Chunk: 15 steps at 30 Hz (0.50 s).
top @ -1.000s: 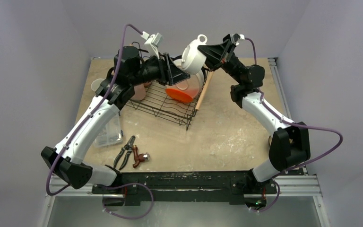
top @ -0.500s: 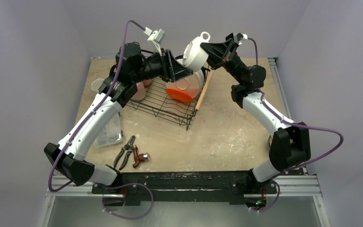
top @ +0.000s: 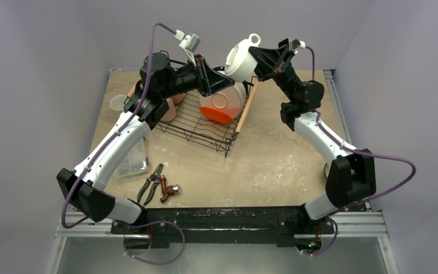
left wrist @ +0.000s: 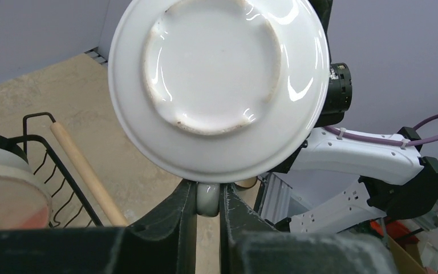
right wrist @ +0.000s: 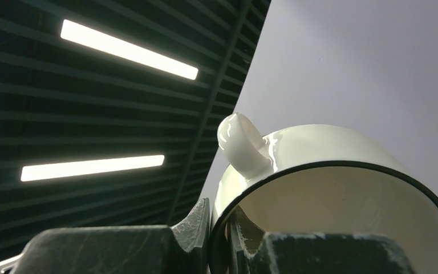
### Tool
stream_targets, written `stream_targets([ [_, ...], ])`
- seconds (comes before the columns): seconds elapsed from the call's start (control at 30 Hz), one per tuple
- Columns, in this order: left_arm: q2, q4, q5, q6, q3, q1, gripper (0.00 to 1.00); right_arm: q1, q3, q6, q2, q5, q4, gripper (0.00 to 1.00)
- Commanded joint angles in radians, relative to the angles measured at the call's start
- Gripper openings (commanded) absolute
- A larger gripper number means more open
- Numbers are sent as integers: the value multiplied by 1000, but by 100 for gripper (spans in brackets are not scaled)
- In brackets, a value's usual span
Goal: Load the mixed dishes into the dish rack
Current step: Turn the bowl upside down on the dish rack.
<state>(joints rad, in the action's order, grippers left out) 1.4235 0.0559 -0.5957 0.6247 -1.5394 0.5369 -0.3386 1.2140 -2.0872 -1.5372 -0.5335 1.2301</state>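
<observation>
A white mug (top: 236, 57) with a thin dark rim hangs in the air above the far end of the black wire dish rack (top: 197, 123). My right gripper (top: 252, 55) is shut on its rim beside the handle, as the right wrist view shows (right wrist: 219, 228). My left gripper (top: 223, 83) meets the mug from the left. In the left wrist view the mug's round base (left wrist: 217, 85) faces the camera, and the left gripper (left wrist: 208, 200) is shut on a white rounded part at the mug's lower edge. A red plate (top: 217, 114), a cream plate (top: 238, 96) and a pink mug (top: 168, 108) stand in the rack.
The rack's wooden rod handle (top: 245, 108) lies on its right side. A clear plastic box (top: 131, 162), pliers (top: 151, 182) and a red-handled tool (top: 170, 191) lie near the left arm. A pale mug (top: 117, 103) stands at the far left. A tan cup (top: 326, 168) shows behind the right arm.
Both grippers and the white mug between them have risen and shifted a little to the right, away from the rack. The dishes in the rack have not moved.
</observation>
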Motion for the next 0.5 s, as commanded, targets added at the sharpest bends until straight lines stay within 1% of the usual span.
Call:
stream_targets([
  [0.0, 8, -176, 8, -15, 2, 4, 0, -20, -10, -348, 48, 7, 103, 0],
  [0.23, -60, -167, 74, -22, 74, 3, 0, -19, -11, -352, 32, 8, 120, 0],
  [0.27, -68, -166, 81, -17, 81, 2, 0, -20, -11, -346, 29, 1, 119, 5],
  [0.33, -81, -151, 92, -17, 85, 2, 0, -19, -9, -329, 26, -15, 104, 22],
  [0.47, -108, -122, 110, -15, 84, 3, 0, -20, 3, -303, 12, -44, 89, 41],
])
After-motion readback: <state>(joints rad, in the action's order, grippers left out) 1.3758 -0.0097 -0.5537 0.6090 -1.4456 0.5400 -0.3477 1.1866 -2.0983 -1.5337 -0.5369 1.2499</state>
